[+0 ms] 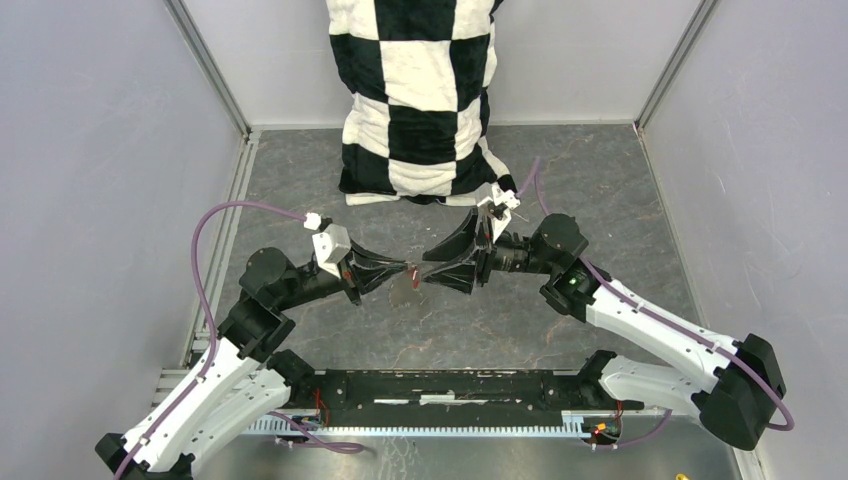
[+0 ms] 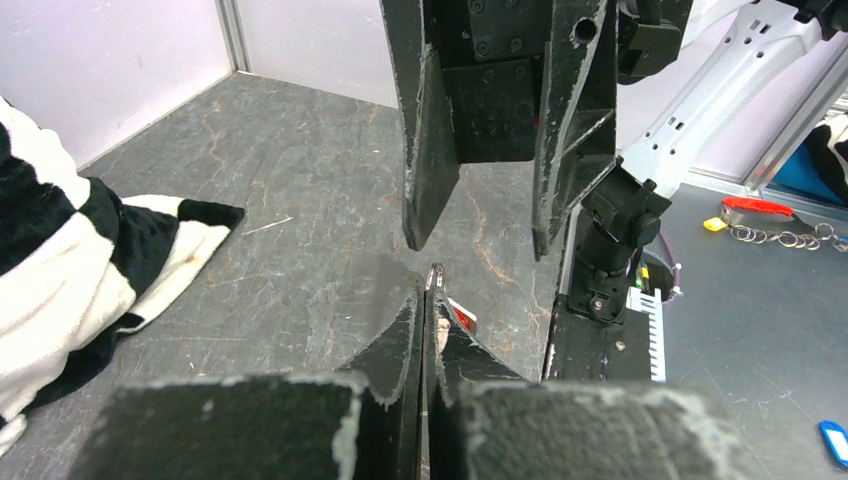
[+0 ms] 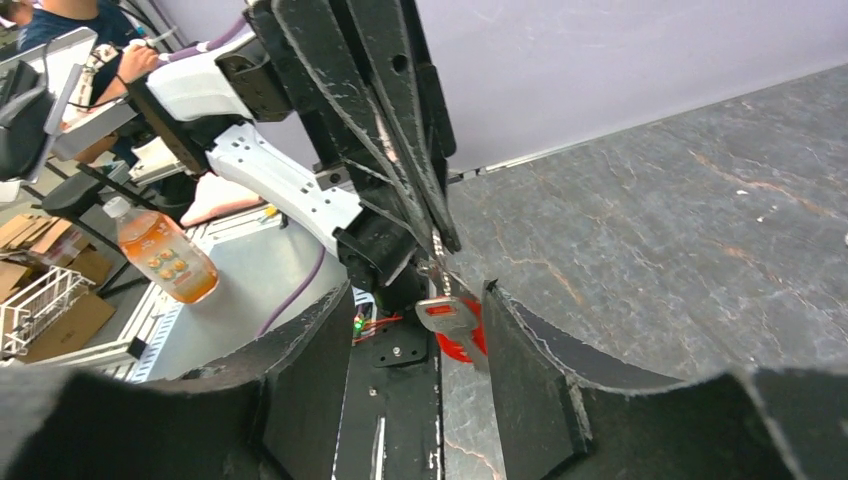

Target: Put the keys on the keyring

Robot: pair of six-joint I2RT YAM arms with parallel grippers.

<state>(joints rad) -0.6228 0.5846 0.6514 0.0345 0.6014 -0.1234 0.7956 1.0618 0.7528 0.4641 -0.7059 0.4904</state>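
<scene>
one risk: right gripper (image 3: 418, 292), half open astride the dangling red key (image 3: 455, 325), nudges it askew; left gripper (image 3: 440, 240), pinched shut on the keyring (image 2: 435, 272), lets it swing.

The tabletop (image 1: 600, 200) is dark grey, veined like slate and scuffed with pale scratches. Pale lilac walls (image 1: 100, 150) close it in at nine, twelve and three o'clock, and they meet at aluminium posts (image 1: 210, 65) slanting up at eleven and one. A black-and-white checked cloth (image 1: 420, 90) hangs down the back wall at twelve, its lower edge resting on the tabletop. The light is soft and even, with faint shadows. Beyond the near edge, around seven o'clock, I can see a bottle of orange drink (image 3: 160, 255), a white wire basket (image 3: 30, 310) and cardboard boxes (image 3: 85, 312).
</scene>
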